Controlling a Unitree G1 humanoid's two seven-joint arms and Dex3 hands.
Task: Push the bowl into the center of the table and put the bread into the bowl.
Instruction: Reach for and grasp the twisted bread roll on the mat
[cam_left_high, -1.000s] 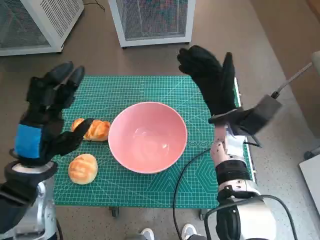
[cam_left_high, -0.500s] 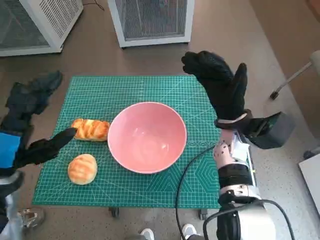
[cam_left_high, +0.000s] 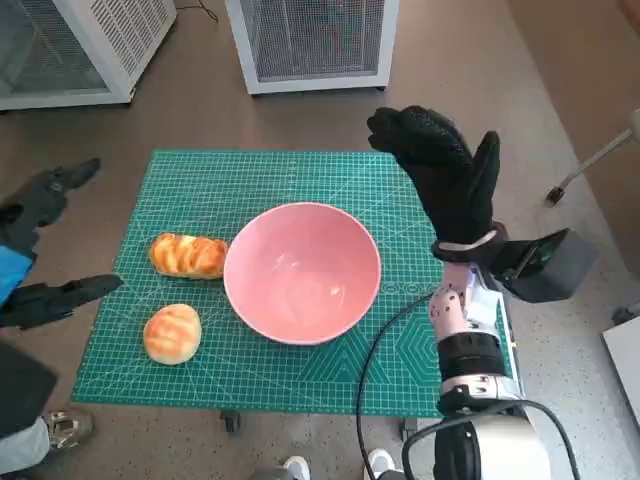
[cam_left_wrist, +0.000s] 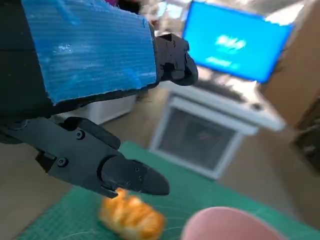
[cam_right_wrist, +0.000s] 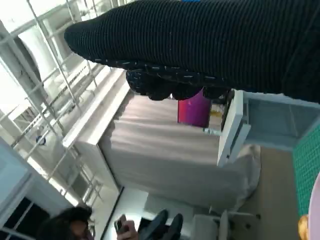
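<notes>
Long loaf of bread (cam_left_high: 187, 255) lies on the green mat, long axis roughly across the desk (cam_left_high: 300, 175), one end just beside the pink bowl (cam_left_high: 302, 271). Round bread bun (cam_left_high: 172, 333) sits nearer the robot, apart from the bowl. Left robot hand (cam_left_high: 45, 245) hangs off the desk's left edge, fingers spread, holding nothing; both breads lie to its right, so it's the nearer one. Right robot hand (cam_left_high: 440, 170) is raised at the bowl's far right, fingers apart, holding nothing. Bowl is about mid-desk and empty.
</notes>
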